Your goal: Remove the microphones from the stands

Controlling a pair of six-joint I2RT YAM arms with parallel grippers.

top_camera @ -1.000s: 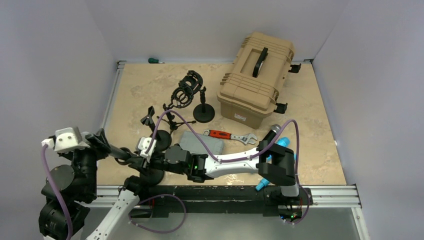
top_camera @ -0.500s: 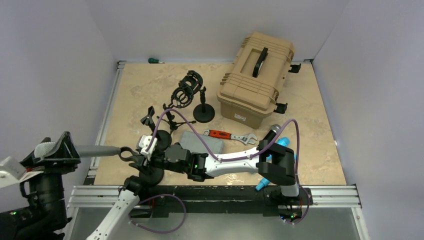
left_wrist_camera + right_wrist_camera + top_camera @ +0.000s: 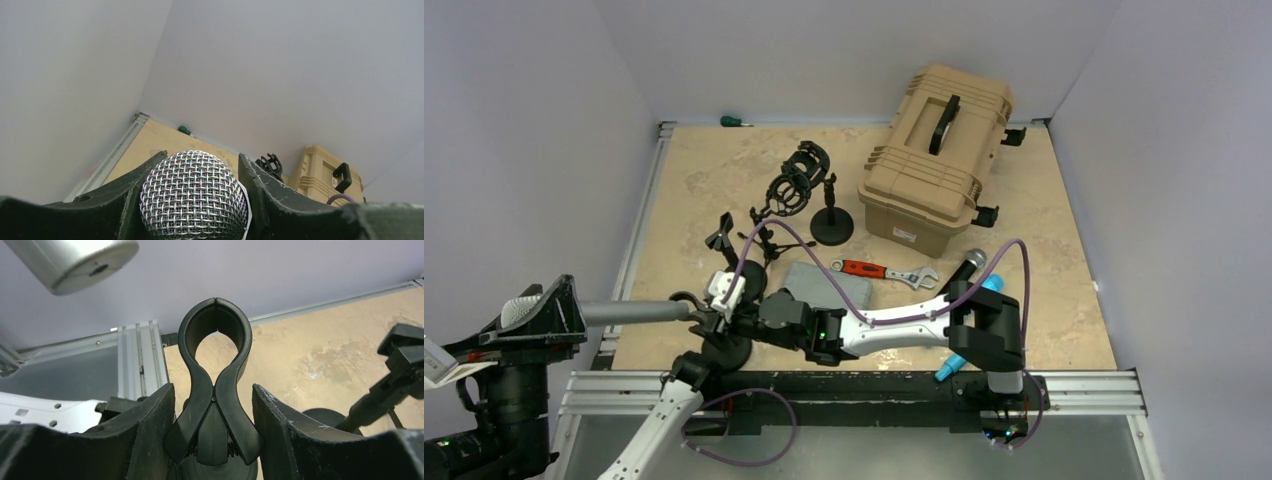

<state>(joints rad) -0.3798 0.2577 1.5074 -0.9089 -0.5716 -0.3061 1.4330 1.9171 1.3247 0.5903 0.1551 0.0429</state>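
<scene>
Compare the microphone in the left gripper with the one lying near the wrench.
The held microphone is up in the air, roughly level, head clamped in the left gripper; the loose microphone lies on the table, ungripped. The held microphone's body is silver-grey; the loose microphone's is black. Both have rounded grey heads.

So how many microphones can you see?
2: a microphone in the left tool, near left; another lying right of the wrench. Others may be hidden.
</scene>
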